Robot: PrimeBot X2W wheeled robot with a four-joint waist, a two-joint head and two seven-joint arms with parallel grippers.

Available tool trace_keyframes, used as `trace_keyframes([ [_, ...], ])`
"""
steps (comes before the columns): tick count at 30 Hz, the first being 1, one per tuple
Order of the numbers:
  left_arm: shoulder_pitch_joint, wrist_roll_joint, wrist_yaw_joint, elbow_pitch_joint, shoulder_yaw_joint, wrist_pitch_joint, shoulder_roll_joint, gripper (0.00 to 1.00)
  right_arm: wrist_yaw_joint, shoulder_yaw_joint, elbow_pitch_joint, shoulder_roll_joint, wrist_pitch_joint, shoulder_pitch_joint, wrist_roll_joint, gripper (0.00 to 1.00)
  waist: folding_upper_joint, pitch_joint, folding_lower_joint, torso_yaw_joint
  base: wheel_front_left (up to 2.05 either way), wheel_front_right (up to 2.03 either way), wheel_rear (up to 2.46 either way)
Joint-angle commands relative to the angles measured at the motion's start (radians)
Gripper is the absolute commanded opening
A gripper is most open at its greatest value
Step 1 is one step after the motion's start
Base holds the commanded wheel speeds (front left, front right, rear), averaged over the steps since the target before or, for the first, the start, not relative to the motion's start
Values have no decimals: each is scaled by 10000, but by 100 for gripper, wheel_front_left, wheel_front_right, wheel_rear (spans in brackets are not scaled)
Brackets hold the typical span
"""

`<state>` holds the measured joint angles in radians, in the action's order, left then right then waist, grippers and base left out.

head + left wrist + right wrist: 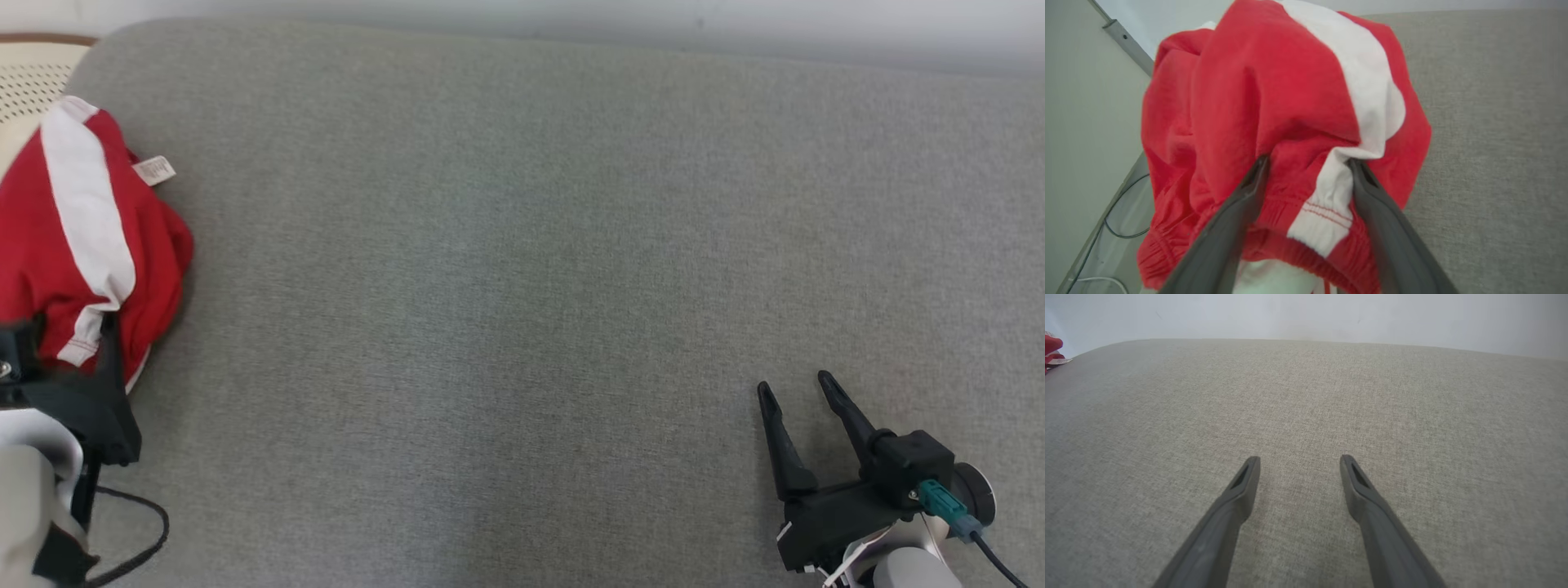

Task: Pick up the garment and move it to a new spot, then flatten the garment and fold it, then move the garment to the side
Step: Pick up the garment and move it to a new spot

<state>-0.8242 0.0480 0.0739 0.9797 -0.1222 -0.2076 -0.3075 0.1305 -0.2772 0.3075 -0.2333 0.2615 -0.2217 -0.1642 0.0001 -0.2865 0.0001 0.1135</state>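
Note:
The garment (90, 212) is red with a broad white stripe, elastic hems and a small label. It lies bunched at the left edge of the grey cushion (522, 245). My left gripper (65, 343) is at the garment's near end. In the left wrist view the garment (1274, 94) bulges between the wide-spread fingers of the left gripper (1308, 161), whose tips press into the fabric by a white hem; the jaws stand open. My right gripper (793, 384) hovers open over bare cushion at the lower right, holding nothing. The right wrist view shows that gripper (1299, 459) and a sliver of the garment (1052, 347) far left.
A pale wall runs behind the cushion (1306, 416). A woven cane piece (33, 73) sits beyond the cushion's far left corner. Past the cushion's left edge lie the floor, a metal rail (1126, 41) and loose cables (1114, 228). A black cable (139, 531) hangs by my left wrist.

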Motion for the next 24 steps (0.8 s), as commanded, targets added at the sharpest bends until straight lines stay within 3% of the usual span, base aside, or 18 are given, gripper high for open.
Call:
trace_keyframes([
  [1, -105, 37, 49, 251, 28, 95, -97, 100, 4, 3, 13, 18, 39, -152, -43, 100, -1, -300, -1, -220, 0, 0, 0],
  [6, -755, -52, 196, 1146, 168, 392, -318, 100, 4, 136, 25, 103, 37, -255, -58, 100, -1, -516, -1, -361, 0, 0, 0],
  [7, -833, -78, 199, 1265, 180, 384, -357, 40, 4, 153, 27, 116, 36, -289, -50, 100, -1, -546, -1, -385, 0, 0, 0],
  [8, -921, -124, 206, 1389, 177, 342, -388, 5, 4, 167, 32, 131, 19, -300, -43, 100, -1, -559, -1, -397, 0, 0, 0],
  [9, -976, -159, 208, 1483, 167, 312, -412, 0, 4, 178, 43, 146, 16, -298, -39, 100, -1, -563, -1, -411, 0, 0, 0],
  [18, -1634, -100, 370, 1437, 566, -305, -519, 0, 4, 310, 28, 329, 20, -120, -78, 100, -1, -311, -1, -331, 0, 0, 0],
  [24, -2344, 46, 485, 593, 1114, -539, -548, 0, 4, 254, 54, 553, 22, 4, -132, 100, -1, 53, -1, -252, 0, 0, 0],
])
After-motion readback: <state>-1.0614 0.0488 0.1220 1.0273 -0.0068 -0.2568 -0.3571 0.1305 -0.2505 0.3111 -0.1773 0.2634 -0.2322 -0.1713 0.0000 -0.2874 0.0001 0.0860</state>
